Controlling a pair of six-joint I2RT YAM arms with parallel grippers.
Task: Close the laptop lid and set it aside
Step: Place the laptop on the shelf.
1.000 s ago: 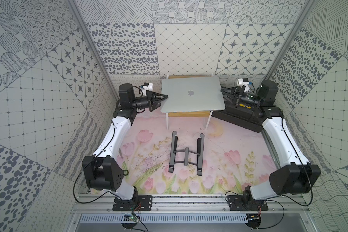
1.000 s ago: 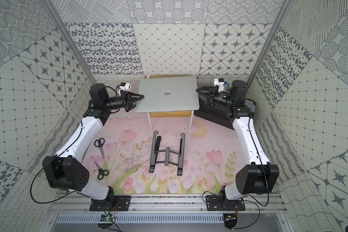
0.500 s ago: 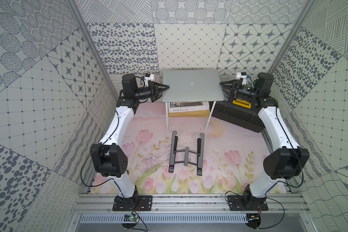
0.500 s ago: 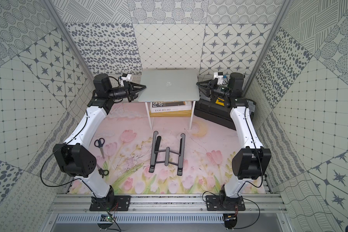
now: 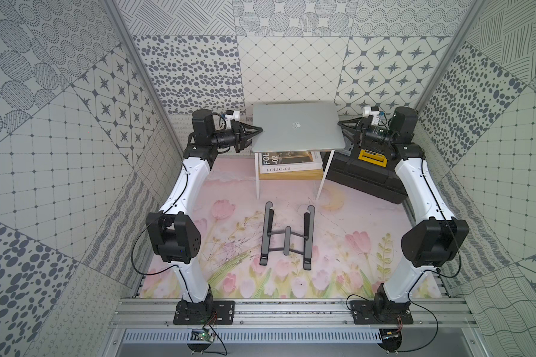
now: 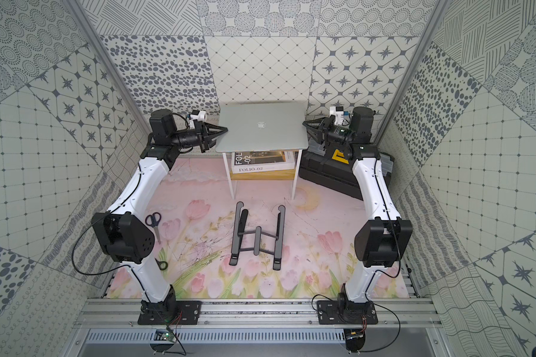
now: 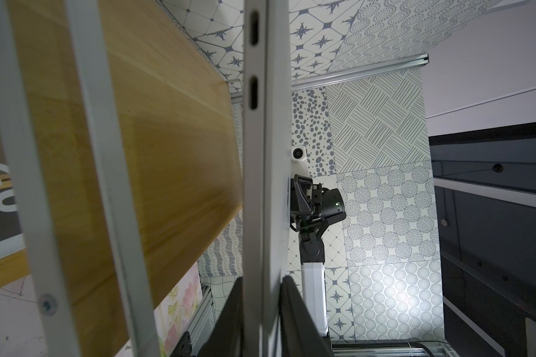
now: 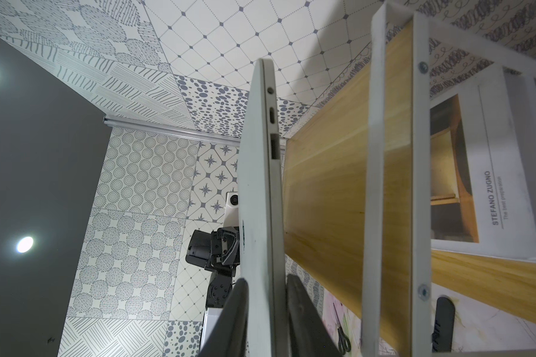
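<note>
The laptop [image 5: 291, 137] [image 6: 260, 136] was shut, its lid [image 5: 310, 117] down flat with the pale logo facing up. It hung roughly level at the far end of the bench [image 5: 353, 222], over a small white-framed shelf [image 5: 321, 180] with a yellow wooden top [image 7: 152, 154]. Both wrist views showed a gap between the laptop's underside and that wooden top [image 8: 328, 185], so it was not resting on the shelf.

The left fingers [image 5: 250, 131] [image 6: 218, 131] were clamped on the laptop's left edge. In the left wrist view the dark fingers [image 7: 229, 321] sat one on each face of the thin silver side [image 7: 254, 185], near its port slots. The right fingers [image 5: 345, 126] [image 6: 310, 126] were pinched on the opposite edge in the same way. The right wrist view showed them [image 8: 234, 318] pressed against both faces of the laptop [image 8: 260, 201].

On the shelf's lower level lay a book [image 5: 288, 163] [image 6: 260, 162] marked FOLIO-02. A black case [image 5: 362, 179] [image 6: 328, 176] sat just beside the shelf, under the right arm. Nearer the arm bases, well apart from the shelf, a dark folding stand [image 5: 287, 238] [image 6: 257, 238] lay on the flowered bench cover. Scissors [image 6: 153, 221] lay beside the left arm in a top view.
</note>
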